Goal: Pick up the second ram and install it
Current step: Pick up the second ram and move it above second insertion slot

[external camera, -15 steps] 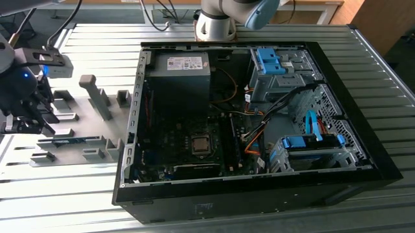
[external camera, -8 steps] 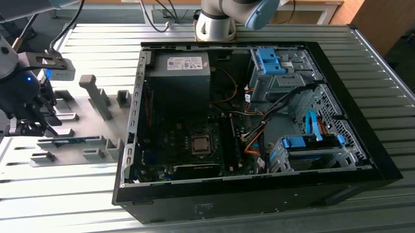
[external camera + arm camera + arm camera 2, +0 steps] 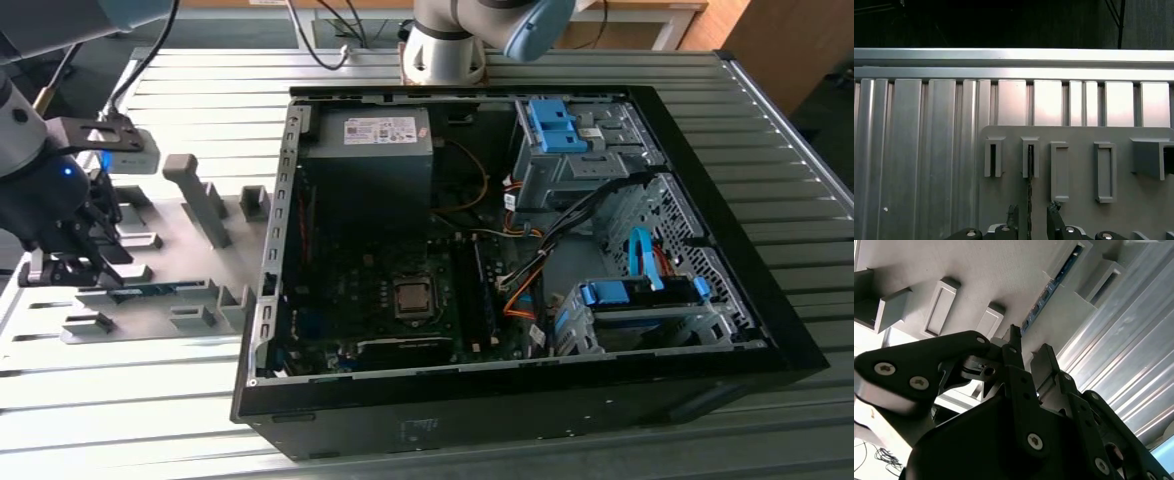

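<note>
In the exterior view the open computer case [image 3: 467, 425] fills the middle of the slatted metal table [image 3: 134, 410]. The grey holder plate [image 3: 158, 215] lies off its nine o'clock side. The gripper [image 3: 67, 272] hangs over that plate's nine o'clock end, pointing down. The second ram [image 3: 147, 291], a thin green-blue strip, sits in a holder near the plate's six o'clock edge, with one end right by the gripper.

In the second wrist view the gripper [image 3: 1029, 354] is parted, with a clear gap between its fingers [image 3: 1015, 342]. The second ram [image 3: 1046, 295] runs along the holder plate [image 3: 979, 270] in line with that gap.

In the first wrist view the second ram [image 3: 1030, 185] shows edge-on as a thin dark line. It leaves a grey slot block [image 3: 1030, 157] and passes between the fingers of the gripper [image 3: 1033, 216], with space on both sides.
</note>
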Robot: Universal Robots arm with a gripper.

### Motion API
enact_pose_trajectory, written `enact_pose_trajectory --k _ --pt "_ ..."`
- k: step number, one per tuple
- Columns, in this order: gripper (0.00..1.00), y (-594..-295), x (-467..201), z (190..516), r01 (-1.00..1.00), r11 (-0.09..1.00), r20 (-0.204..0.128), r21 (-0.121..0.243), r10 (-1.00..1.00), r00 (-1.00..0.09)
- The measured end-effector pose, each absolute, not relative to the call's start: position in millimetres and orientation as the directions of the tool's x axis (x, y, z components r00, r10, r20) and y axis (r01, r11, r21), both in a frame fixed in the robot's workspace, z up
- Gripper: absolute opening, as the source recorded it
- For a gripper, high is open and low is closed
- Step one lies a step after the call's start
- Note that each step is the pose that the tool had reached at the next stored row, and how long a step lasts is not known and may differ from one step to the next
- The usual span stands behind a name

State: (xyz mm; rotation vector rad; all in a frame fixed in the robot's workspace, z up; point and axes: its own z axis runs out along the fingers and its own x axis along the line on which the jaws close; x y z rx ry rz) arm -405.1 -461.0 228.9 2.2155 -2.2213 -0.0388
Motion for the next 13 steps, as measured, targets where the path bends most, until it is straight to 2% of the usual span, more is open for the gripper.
enact_pose_trajectory --k 13 --pt "0.36 -461.0 -405.1 220.0 -1.000 0.002 -0.014 0.020 -1.000 -0.003"
